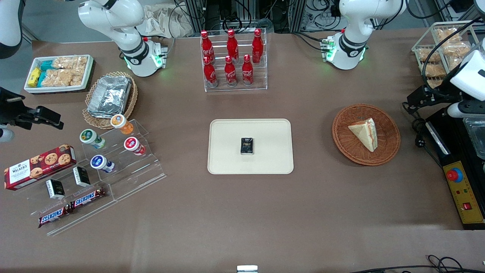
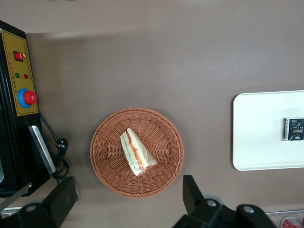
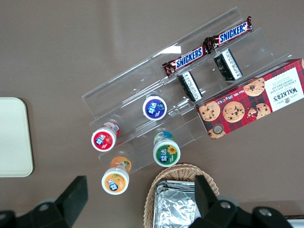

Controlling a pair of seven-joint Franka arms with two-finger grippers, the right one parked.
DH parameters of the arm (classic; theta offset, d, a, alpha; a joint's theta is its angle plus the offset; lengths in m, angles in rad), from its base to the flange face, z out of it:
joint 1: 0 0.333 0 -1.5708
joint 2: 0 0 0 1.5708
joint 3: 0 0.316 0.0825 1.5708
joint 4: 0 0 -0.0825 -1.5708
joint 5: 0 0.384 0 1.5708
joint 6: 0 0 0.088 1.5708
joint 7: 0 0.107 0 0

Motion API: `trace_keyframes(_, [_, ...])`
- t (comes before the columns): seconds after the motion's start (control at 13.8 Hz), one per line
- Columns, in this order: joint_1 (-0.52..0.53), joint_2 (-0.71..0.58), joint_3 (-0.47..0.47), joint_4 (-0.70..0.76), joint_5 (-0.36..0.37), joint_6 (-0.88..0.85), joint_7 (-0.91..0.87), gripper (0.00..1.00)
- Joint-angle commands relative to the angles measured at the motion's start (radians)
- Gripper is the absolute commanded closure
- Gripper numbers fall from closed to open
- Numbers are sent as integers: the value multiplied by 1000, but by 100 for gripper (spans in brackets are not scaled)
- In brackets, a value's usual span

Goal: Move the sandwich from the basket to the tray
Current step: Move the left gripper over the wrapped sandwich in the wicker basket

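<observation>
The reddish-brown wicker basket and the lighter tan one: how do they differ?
The round reddish-brown wicker basket holds the wrapped triangular sandwich and lies toward the working arm's end; the tan wicker basket holds a foil container, toward the parked arm's. Both are shallow and woven. The gripper hangs open above the first.

I'm working in a robotics lab mocked up as a snack shop: brown table (image 1: 242, 212), cable-strewn metal racks (image 1: 242, 13), emergency-stop box (image 1: 463, 193). Clear display stands hold cola bottles (image 1: 232, 60) and chocolate bars (image 1: 72, 206). My gripper (image 2: 126, 202) hangs open above the basket (image 2: 109, 164).
</observation>
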Motion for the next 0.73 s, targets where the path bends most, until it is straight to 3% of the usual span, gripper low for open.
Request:
trace_keyframes(0.0, [-8,13,10,26,5,-26,12,0])
trace_keyframes(0.22, [-3,13,12,25,3,-38,-56,0])
trace_keyframes(0.44, [-2,17,12,8,-27,-29,-328,0])
trace_keyframes(0.65, [-2,-22,28,-120,-29,-8,-406,0])
